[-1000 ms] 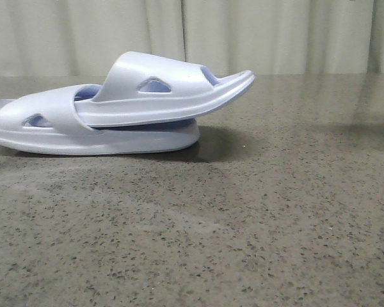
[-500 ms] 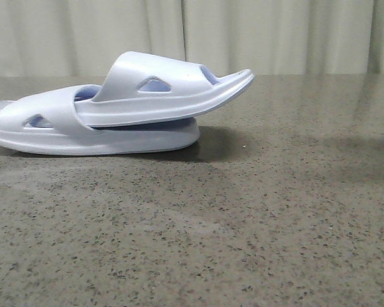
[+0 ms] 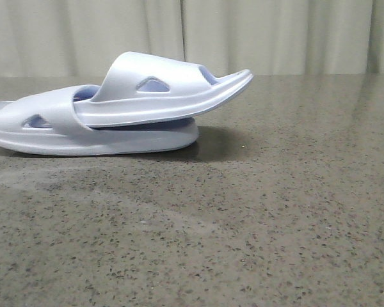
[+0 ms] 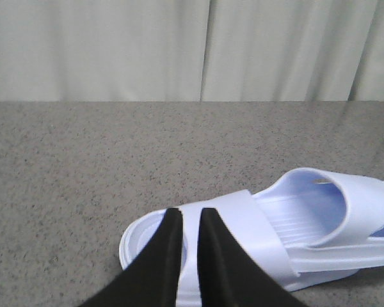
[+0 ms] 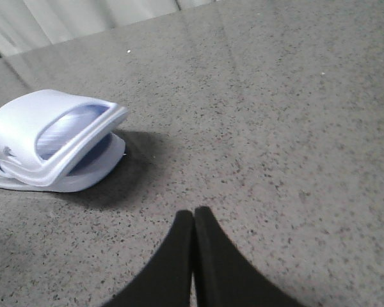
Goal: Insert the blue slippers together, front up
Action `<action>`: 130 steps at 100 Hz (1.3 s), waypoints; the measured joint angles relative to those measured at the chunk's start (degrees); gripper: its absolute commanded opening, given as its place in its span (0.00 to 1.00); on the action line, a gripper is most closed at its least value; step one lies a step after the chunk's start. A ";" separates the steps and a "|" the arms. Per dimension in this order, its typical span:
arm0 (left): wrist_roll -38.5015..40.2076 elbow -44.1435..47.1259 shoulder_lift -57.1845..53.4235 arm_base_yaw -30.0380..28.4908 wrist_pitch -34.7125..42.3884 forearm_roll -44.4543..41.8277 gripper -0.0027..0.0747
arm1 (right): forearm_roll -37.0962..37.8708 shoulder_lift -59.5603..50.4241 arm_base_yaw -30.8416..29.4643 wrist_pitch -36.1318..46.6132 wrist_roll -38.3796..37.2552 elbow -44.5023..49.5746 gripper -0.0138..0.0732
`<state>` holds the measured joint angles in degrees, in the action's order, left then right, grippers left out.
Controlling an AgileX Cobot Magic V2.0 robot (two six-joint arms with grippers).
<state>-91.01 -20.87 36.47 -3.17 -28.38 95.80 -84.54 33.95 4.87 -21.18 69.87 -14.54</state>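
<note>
The two blue slippers lie nested at the left of the front view. The lower slipper rests flat on the table. The upper slipper is pushed under its strap and tilts up to the right. In the left wrist view my left gripper hovers over the lower slipper's strap, its fingers nearly together with a thin gap and nothing between them. The upper slipper lies beyond. My right gripper is shut and empty over bare table, apart from the pair. Neither gripper shows in the front view.
A speckled grey-brown stone table stretches to the front and right of the slippers. A pale curtain hangs behind its far edge.
A faint shadow on the table at the right has faded away. The slippers have shifted only a hair.
</note>
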 measured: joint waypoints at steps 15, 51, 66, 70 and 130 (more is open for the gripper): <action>-6.53 5.26 -1.40 0.00 0.48 5.38 0.05 | -1.13 -5.90 0.05 1.44 0.00 4.21 0.06; -7.91 5.82 -1.54 0.00 0.46 6.53 0.05 | -1.27 -8.38 0.05 -1.02 0.00 6.13 0.06; -8.05 5.82 -1.54 0.00 0.46 6.53 0.05 | -1.27 -8.38 0.05 -1.14 0.00 6.13 0.06; -8.05 5.82 -1.54 0.00 0.46 6.53 0.05 | -1.27 -8.38 0.05 -1.14 0.00 6.13 0.06; -8.05 5.82 -1.54 2.61 0.35 6.64 0.05 | -1.27 -8.38 0.05 -1.14 0.00 6.13 0.06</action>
<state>-99.06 -15.06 34.93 -0.56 -28.03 102.44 -85.81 25.56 4.92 -22.32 69.87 -8.41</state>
